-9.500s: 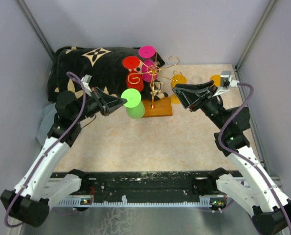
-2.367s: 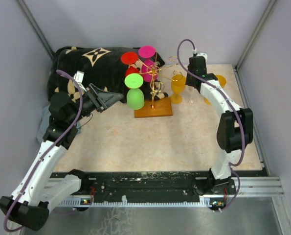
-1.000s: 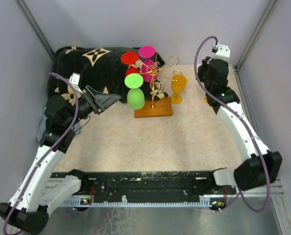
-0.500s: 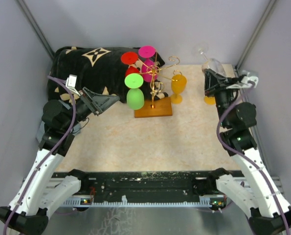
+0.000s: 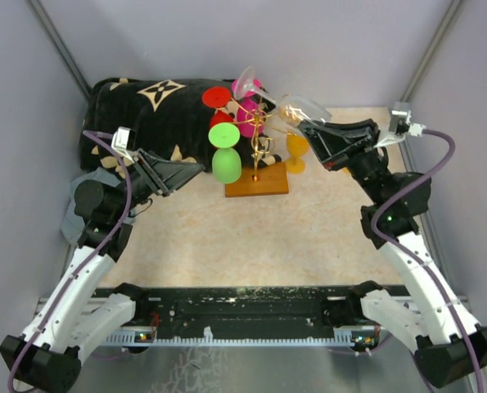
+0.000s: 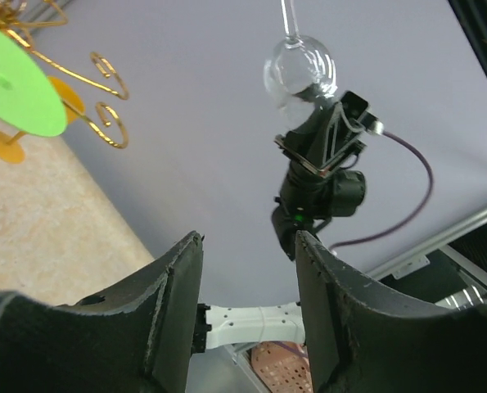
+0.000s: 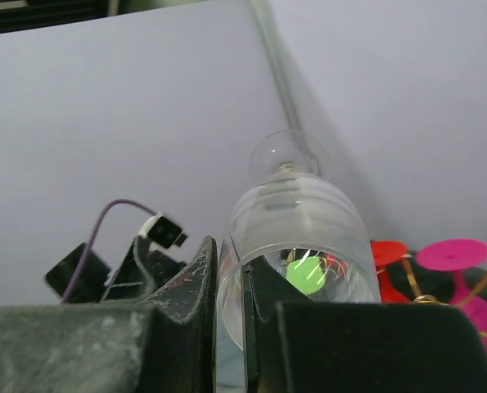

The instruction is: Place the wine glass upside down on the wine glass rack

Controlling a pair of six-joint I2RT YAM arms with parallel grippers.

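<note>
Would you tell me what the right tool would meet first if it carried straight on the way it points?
Probably the rack: the right tool points left at its gold arms, and the clear glass it grips would touch them first. Height is hard to judge from above.

On the left, slants up from the base at 7 o'clock, bends at the elbow and levels the left gripper (image 5: 195, 169) toward 3 o'clock, jaws half open. On the right, slants up from 5 o'clock, folds inward and aims the right gripper (image 5: 307, 129) toward 9 o'clock, clamped on the bowl of the clear wine glass (image 5: 297, 106).
</note>
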